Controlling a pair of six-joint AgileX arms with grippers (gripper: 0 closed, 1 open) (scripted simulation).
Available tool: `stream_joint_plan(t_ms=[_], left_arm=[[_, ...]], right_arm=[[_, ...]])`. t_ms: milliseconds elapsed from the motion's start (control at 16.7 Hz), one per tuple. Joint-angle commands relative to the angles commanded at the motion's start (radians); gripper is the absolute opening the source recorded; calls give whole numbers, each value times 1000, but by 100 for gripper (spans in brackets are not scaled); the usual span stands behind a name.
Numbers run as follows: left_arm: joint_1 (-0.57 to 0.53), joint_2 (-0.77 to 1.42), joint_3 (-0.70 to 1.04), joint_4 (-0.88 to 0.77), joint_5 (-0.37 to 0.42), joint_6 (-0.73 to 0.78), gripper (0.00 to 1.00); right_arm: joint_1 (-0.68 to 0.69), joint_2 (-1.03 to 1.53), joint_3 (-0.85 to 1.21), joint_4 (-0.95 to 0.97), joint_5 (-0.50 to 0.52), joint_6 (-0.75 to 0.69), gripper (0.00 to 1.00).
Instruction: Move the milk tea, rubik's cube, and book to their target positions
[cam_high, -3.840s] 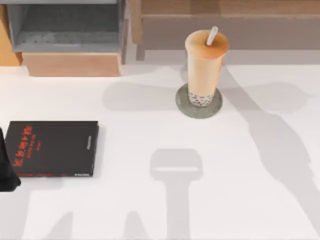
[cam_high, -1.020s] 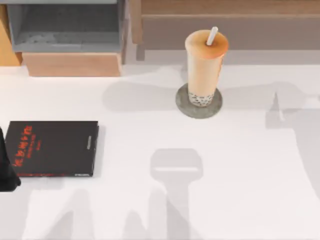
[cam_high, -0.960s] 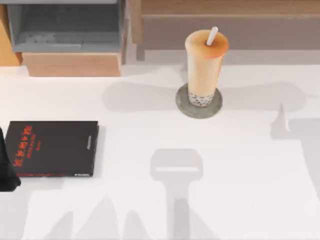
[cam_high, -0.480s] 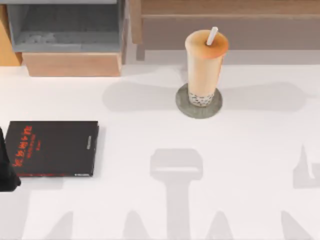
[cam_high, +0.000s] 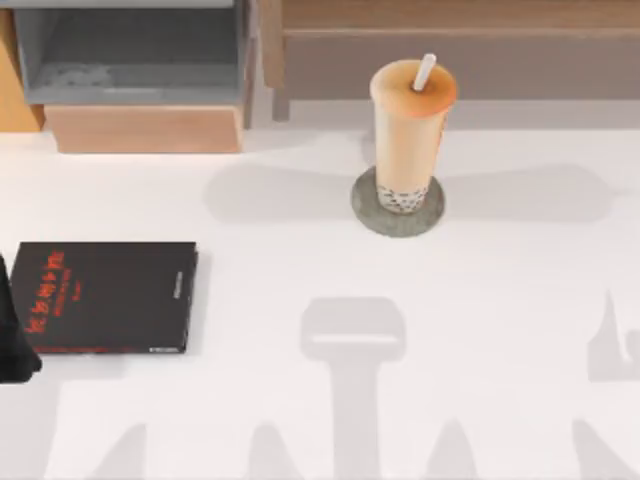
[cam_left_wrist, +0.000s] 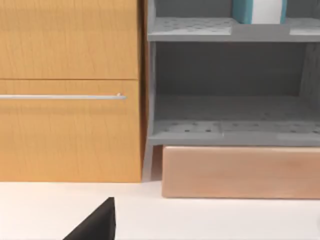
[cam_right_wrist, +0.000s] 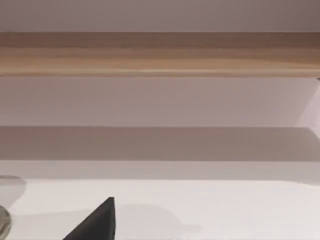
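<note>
The milk tea stands upright on the round grey disc, near the back of the surface and a bit right of the middle. That part looks done.

The flat black book w/ red letters lies at the left side of the surface, and nothing is on top of it yet. The teal book stands on the upper level of the grey shelf, seen in the left wrist view. So the book job is prob. not done. I see no cube.

A dark bit of the left arm sits at the left edge, just beside the black book. I can't tell if the fingers of either arm are wide or narrow.

What could go wrong: the teal book is high up on the shelf, so a weak grab could let it tip and fall. An arm going back there could also bump the tall cup and knock it off its disc.
</note>
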Motion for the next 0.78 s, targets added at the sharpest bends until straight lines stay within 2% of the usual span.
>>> stream_joint_plan(t_ms=[180,360,540,780], left_arm=[[-13,64,59,30,-6,-1,100],[-40,223,191,100,-21,-3,100],[-79,476,370,194,-39,-5,100],[-140,924,638,333,-64,-6,100]], right_arm=[[0,0,0,0,0,0,100],[0,0,0,0,0,0,100],[0,0,0,0,0,0,100],[0,0,0,0,0,0,100]])
